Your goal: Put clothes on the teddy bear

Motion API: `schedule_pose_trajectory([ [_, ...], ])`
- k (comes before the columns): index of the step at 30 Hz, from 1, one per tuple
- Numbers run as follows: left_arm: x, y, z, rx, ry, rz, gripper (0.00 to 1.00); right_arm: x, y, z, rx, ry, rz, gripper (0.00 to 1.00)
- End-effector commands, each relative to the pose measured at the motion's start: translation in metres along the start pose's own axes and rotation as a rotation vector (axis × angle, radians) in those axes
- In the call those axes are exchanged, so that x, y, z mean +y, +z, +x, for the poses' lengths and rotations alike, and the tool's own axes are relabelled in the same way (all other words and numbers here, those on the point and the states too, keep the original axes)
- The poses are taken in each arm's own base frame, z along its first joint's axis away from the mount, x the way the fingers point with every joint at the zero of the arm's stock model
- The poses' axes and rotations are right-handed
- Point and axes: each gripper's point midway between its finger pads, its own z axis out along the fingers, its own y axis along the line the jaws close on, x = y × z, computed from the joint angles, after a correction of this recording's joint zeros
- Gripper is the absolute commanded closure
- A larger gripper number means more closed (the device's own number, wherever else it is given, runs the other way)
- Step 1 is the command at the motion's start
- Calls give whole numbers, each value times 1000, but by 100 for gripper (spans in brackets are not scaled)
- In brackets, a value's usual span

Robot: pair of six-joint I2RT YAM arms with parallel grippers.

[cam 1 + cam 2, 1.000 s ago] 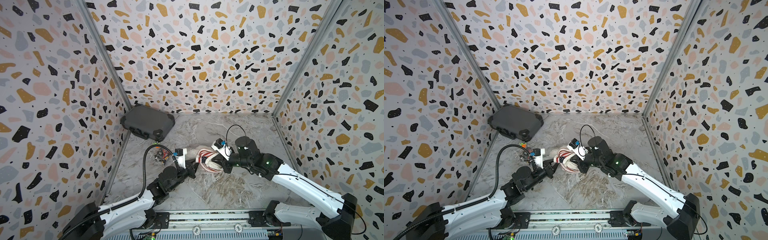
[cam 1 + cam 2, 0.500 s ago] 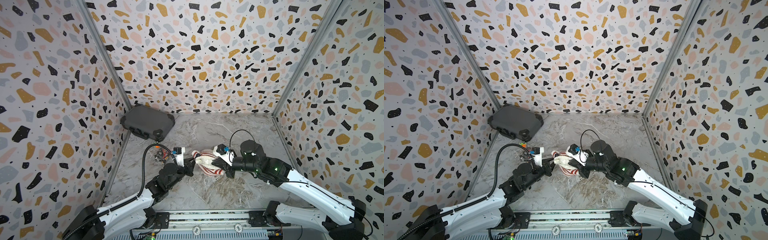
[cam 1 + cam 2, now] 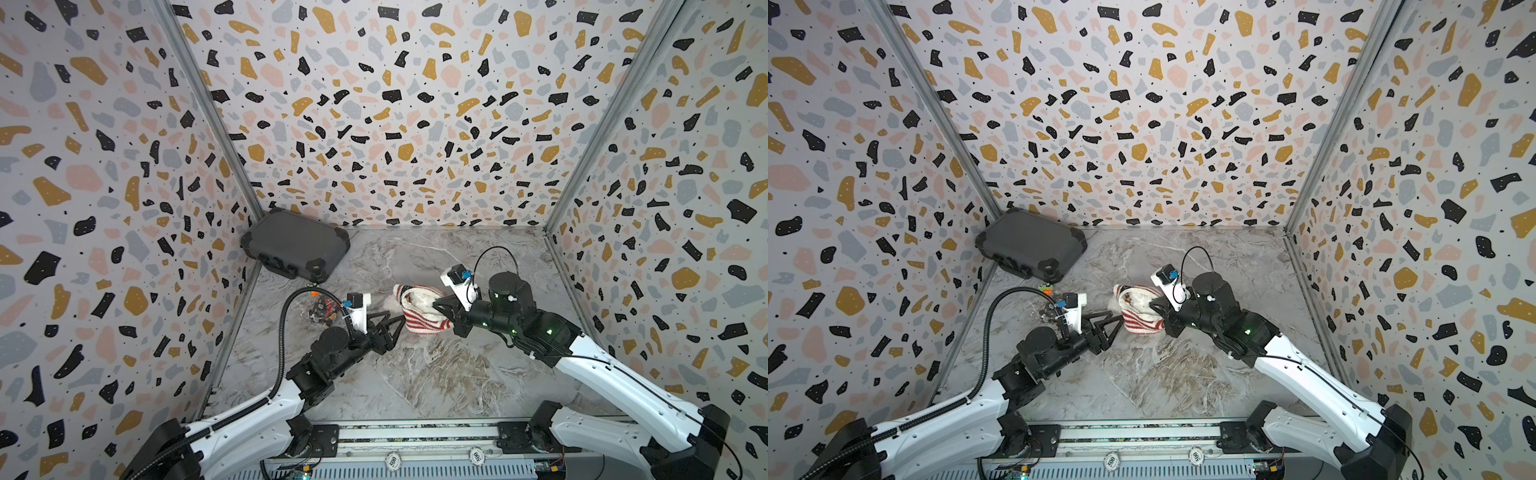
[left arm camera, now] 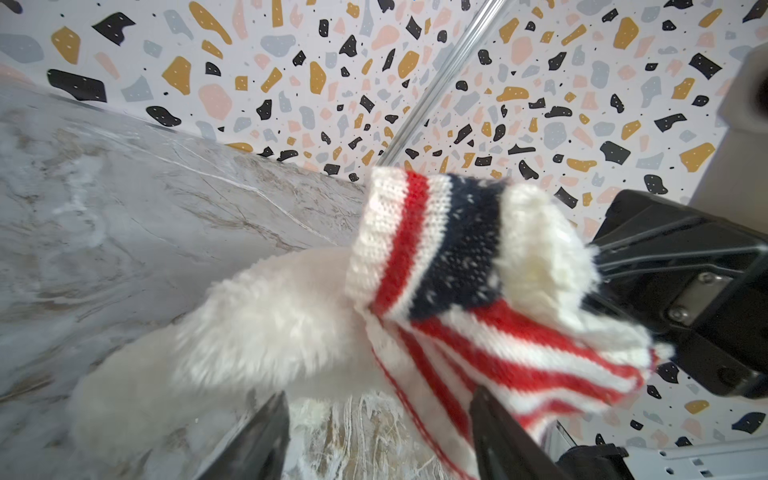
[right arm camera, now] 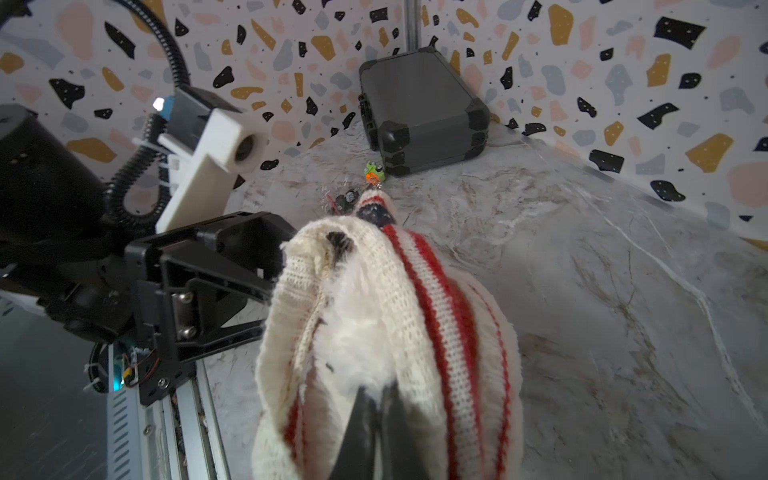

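The teddy bear [image 3: 422,300] [image 3: 1139,301] is held up above mid-floor with the red-and-white striped sweater [image 3: 424,324] [image 3: 1142,325] bunched around it. The left wrist view shows a fluffy white limb [image 4: 270,328] sticking out of the sweater's collar [image 4: 449,266]. My left gripper [image 3: 397,326] [image 3: 1117,326] [image 4: 380,436] stands open just left of the bundle, with floor and the sweater's edge in view between its fingers. My right gripper [image 3: 434,307] [image 3: 1153,306] [image 5: 379,419] reaches into the sweater's opening from the right. It is shut on the bear's white fur [image 5: 357,332]. The bear's face is hidden apart from one dark spot.
A dark grey hard case [image 3: 295,249] [image 3: 1032,245] [image 5: 424,120] leans in the back left corner. Small electronic parts [image 3: 320,311] [image 3: 1045,291] [image 5: 374,174] lie on the marble floor [image 3: 415,374] behind my left gripper. Patterned walls close three sides; a metal rail [image 3: 415,436] runs along the front.
My left gripper was shut on the sweater and has opened and let go. The right arm has carried the bundle slightly right and towards the back.
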Motion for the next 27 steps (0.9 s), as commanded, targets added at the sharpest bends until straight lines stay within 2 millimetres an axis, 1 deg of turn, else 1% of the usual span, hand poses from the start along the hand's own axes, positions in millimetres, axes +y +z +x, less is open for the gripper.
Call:
schedule_pose_trajectory([
  [1,-2,-5,-8,-63,-11,-2,28,-6,1,-18,-93,114,18,100],
  [3,-9,-6,-8,-83,-25,14,28,-10,6,-19,-115,153,28,100],
  [5,-21,-2,-2,-74,-15,17,28,-13,10,-23,-150,194,36,100],
  [6,-24,1,1,-72,-14,13,30,-15,12,-24,-158,213,40,100],
  [9,-41,7,4,-95,-50,43,37,-19,15,-30,-191,266,51,100],
  [11,-53,11,4,-116,-75,75,43,-23,16,-33,-217,301,66,100],
  [12,-56,12,4,-126,-88,76,45,-25,16,-34,-229,314,74,100],
  [14,-57,15,4,-147,-119,64,48,-28,14,-37,-252,332,92,100],
  [16,-57,16,3,-176,-165,68,49,-29,14,-38,-266,351,102,100],
  [18,-58,17,1,-205,-215,81,48,-28,15,-37,-274,361,102,100],
  [23,-69,26,-6,-250,-301,142,48,-25,16,-36,-289,374,110,100],
  [27,-65,37,-3,-257,-385,118,49,-24,14,-36,-303,380,114,100],
])
